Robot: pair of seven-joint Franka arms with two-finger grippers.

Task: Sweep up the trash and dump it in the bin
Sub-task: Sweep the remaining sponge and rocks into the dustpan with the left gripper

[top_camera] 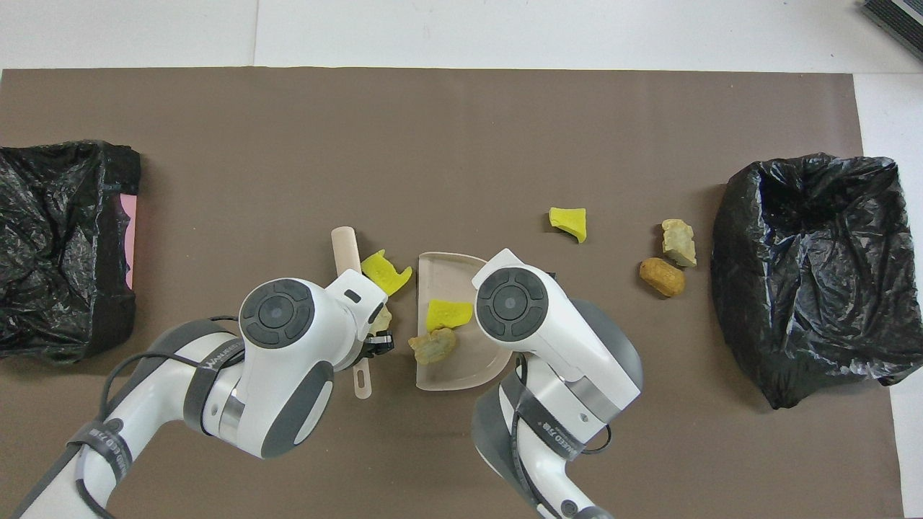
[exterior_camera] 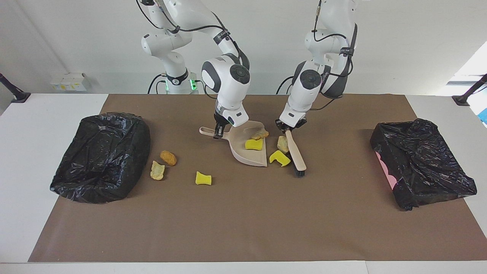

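Reading "FR3" on either arm is not possible.

Beige dustpan [exterior_camera: 247, 152]; yellow sponge chunk [exterior_camera: 203, 178]; black bin bag [exterior_camera: 101, 156].

Robot lab: two arms [exterior_camera: 228, 72], papered table [exterior_camera: 243, 228].

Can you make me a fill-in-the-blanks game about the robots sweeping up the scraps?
1. The right gripper holds the dustpan by its ____.
2. The left gripper holds the ____.
3. The number of scraps lying in the dustpan is ____.
4. Both bins are lined with bags coloured ____.

Missing words: handle; brush; two; black
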